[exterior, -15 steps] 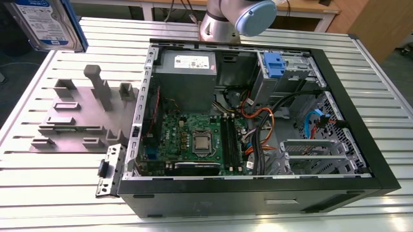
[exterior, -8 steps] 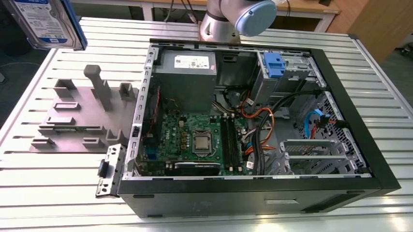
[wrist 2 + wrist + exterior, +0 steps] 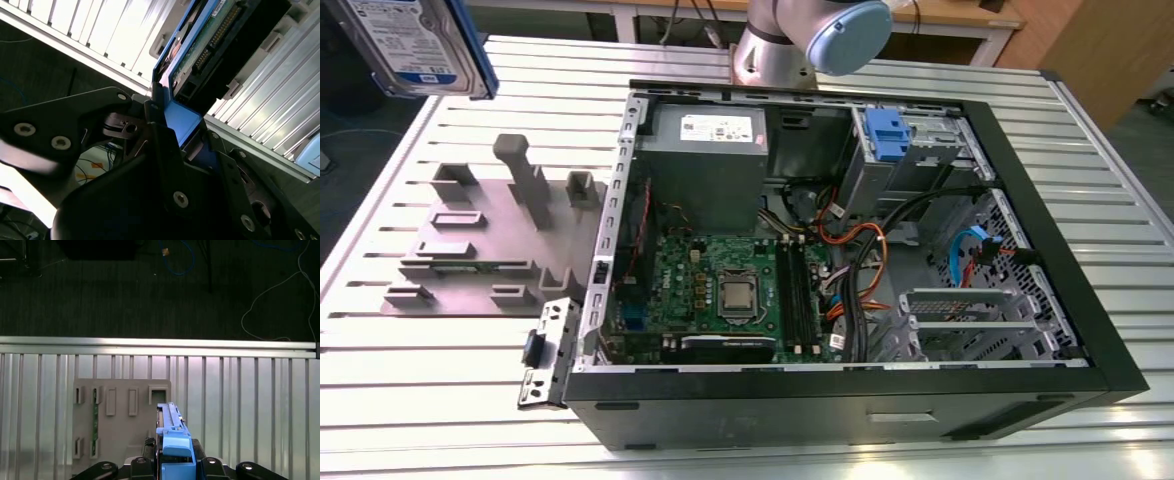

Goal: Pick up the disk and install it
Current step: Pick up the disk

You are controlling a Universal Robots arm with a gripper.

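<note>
pincer [image 3: 180, 124] clamps the disk [image 3: 427, 45] by its blue end tab.

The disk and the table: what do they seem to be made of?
The disk: silver-grey body, probably metal, with a glossy paper-like label; its rails and end tab look like smooth blue plastic. The table: likely aluminium, matte silvery with long ribbed slats that reflect light.
</note>
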